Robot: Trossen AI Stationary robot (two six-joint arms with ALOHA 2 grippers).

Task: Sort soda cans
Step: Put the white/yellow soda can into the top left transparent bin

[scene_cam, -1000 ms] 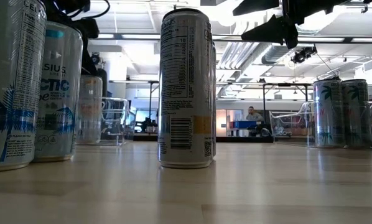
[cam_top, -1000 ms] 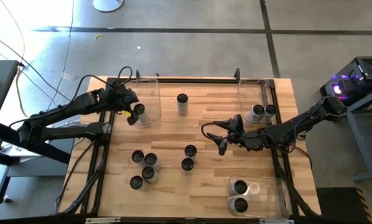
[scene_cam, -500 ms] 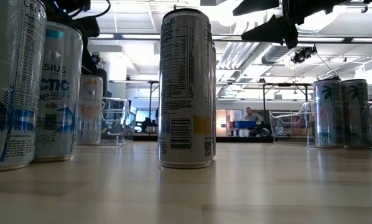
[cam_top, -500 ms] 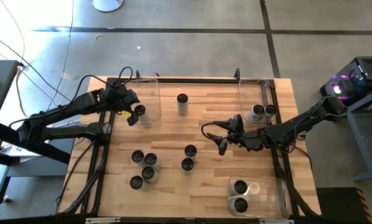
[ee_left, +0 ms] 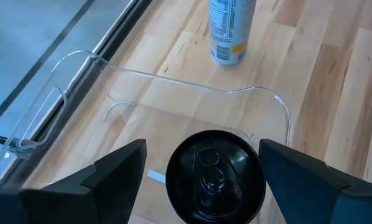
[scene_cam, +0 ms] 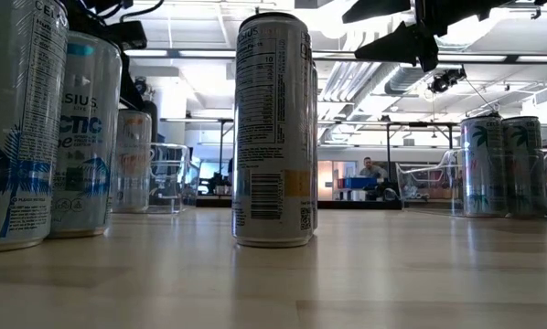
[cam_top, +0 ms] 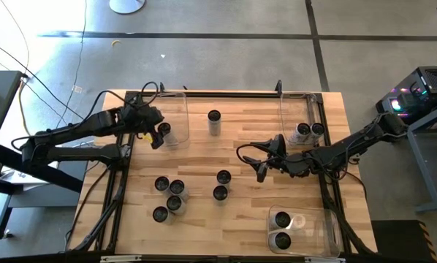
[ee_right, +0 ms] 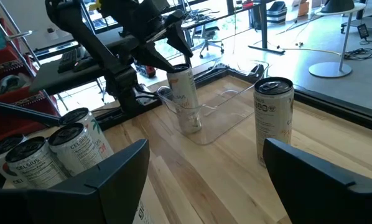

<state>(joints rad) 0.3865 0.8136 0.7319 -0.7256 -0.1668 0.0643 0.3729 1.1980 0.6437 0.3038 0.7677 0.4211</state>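
Can [ee_left: 214,176] stands in the clear bin [ee_left: 173,84] between my left gripper's [ee_left: 201,171] wide fingers, untouched; my right gripper [cam_top: 261,172] hovers mid-table, spread.

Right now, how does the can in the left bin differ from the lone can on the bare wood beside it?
The can in the left bin stands inside the clear bin, with the open left gripper straddling it. The lone can stands on the table, with no bin or gripper around it. Both are upright with dark tops.
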